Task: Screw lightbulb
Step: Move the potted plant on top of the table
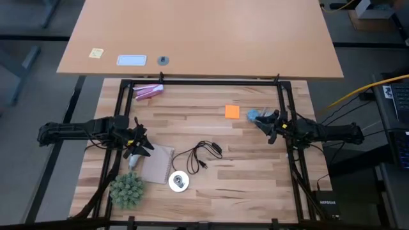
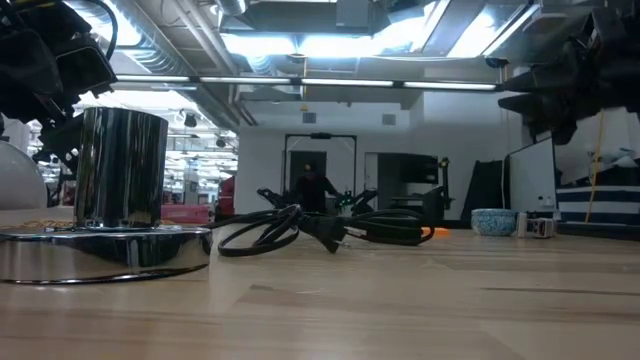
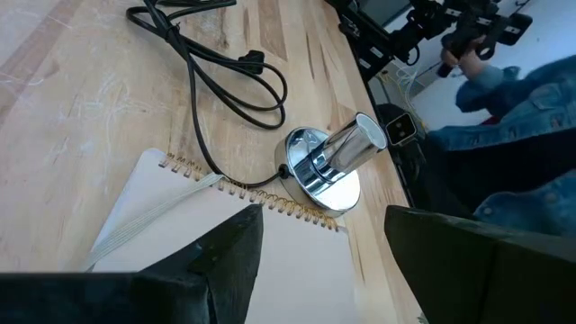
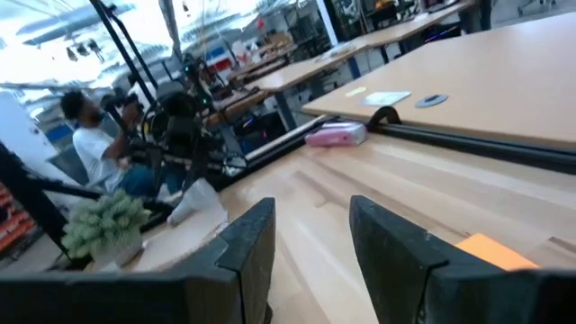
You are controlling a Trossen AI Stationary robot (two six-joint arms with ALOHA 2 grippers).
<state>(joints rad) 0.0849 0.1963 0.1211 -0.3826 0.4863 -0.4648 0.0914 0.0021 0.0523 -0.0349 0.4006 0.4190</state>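
Observation:
The lightbulb (image 1: 133,160), a small frosted white globe, lies on the table at the left edge of a spiral notebook (image 1: 157,164). My left gripper (image 1: 138,150) hovers just beyond it toward the far side, open and empty. In the left wrist view its fingers (image 3: 324,243) stand apart over the notebook (image 3: 225,261). The socket (image 1: 179,181), a silver disc with an upright chrome tube (image 3: 335,158), stands on the table right of the notebook. Its black cord (image 1: 203,154) loops toward the middle. My right gripper (image 1: 264,124) is open and empty at the right, above the table (image 4: 310,225).
A spiky green ball plant (image 1: 128,190) stands near the front left. An orange sticky note (image 1: 232,112) and a blue object (image 1: 254,115) lie by my right gripper. A pink object (image 1: 148,91) lies at the back left. A person shows beyond the table (image 3: 504,99).

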